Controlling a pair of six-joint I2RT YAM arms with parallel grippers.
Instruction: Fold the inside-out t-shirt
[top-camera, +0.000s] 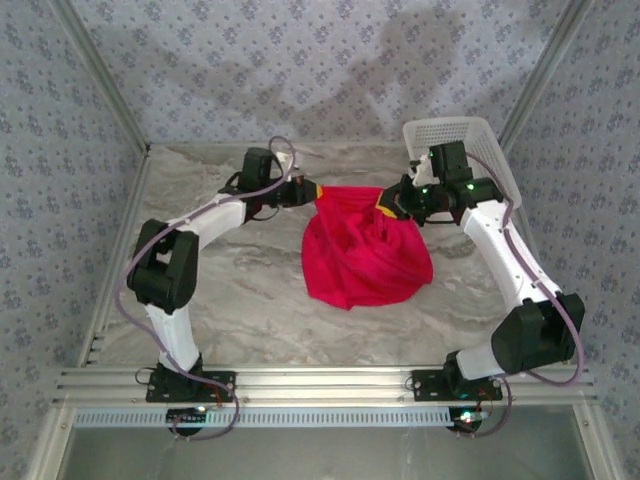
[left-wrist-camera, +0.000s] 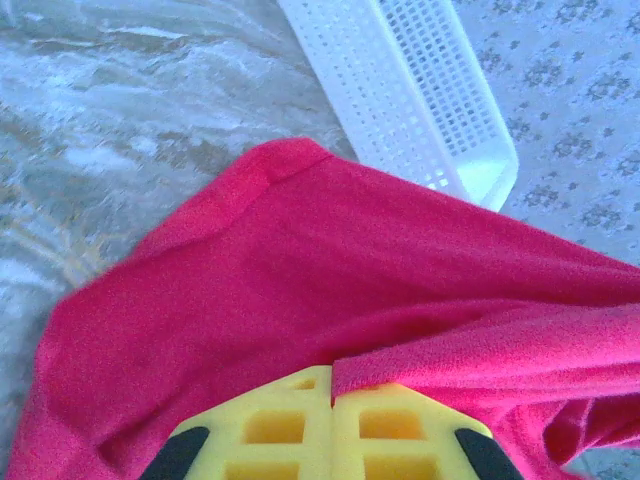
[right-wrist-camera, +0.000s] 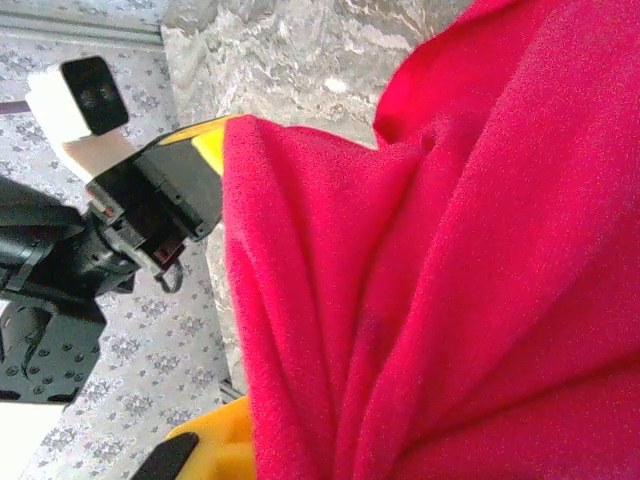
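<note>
The red shirt hangs in the air between the two arms, over the middle of the table. The left gripper is pressed together on one top edge of the shirt. In its own wrist view the yellow fingers meet, with a fold of red cloth caught between them. The right gripper pinches the other top edge. The cloth is pulled tight along the top and sags in a lumpy bag below. I cannot tell if its low end touches the table. The white basket sits behind the right arm, apart from the shirt. I think this is the step of lifting and spreading the shirt so it can be laid flat. Next, the left gripper likely needs to let go and take a new hold while the right one keeps the shirt up. That way it would land smooth, with no lumps, before any fold is made.
</note>
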